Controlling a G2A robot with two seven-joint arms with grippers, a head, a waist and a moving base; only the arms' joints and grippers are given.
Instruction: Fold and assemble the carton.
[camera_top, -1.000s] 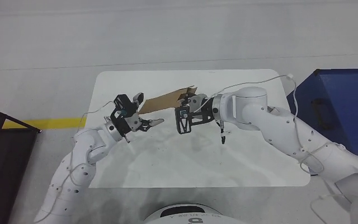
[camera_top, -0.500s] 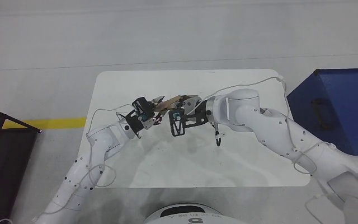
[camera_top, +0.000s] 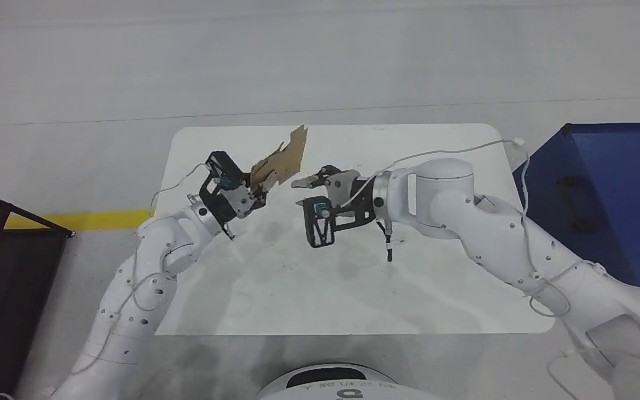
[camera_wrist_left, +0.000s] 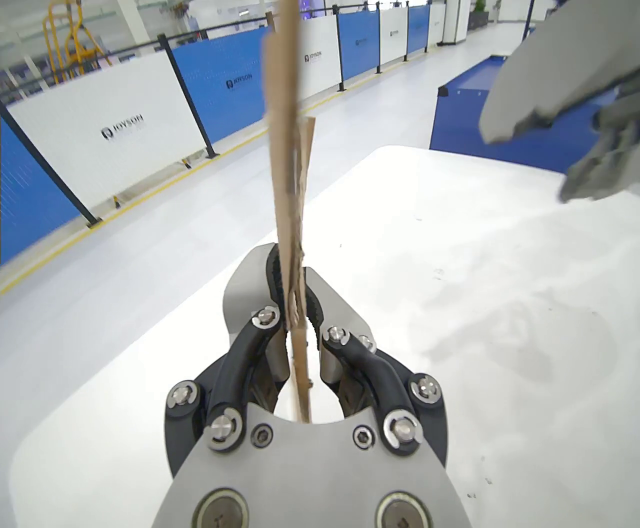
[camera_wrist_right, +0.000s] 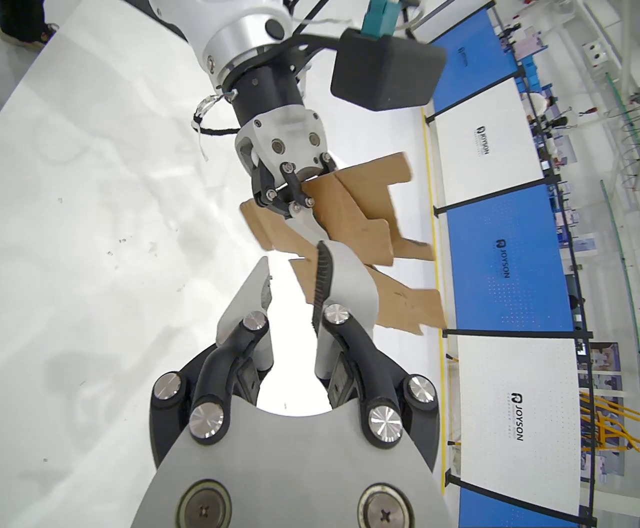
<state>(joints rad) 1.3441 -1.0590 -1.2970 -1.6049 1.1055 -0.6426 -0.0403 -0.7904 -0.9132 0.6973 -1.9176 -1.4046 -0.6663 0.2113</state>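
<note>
The carton (camera_top: 283, 160) is a flat, unfolded piece of brown cardboard with notched flaps, held in the air over the table's far left part. My left gripper (camera_top: 246, 190) is shut on its lower edge. In the left wrist view the carton (camera_wrist_left: 283, 150) shows edge-on, rising from the left gripper (camera_wrist_left: 294, 300). My right gripper (camera_top: 312, 180) hangs open just right of the carton, not touching it. In the right wrist view the right gripper (camera_wrist_right: 295, 265) stands open in front of the carton (camera_wrist_right: 360, 220), and the left gripper (camera_wrist_right: 287, 192) clamps the cardboard.
The white table (camera_top: 400, 290) has bare room in the middle and front. A blue bin (camera_top: 590, 190) stands off the table's right side. A dark frame (camera_top: 20, 260) sits on the floor at the left.
The carton went from my right gripper to my left. The left gripper shut on it and swung it back to the left and upright. The right gripper opened and let go.
</note>
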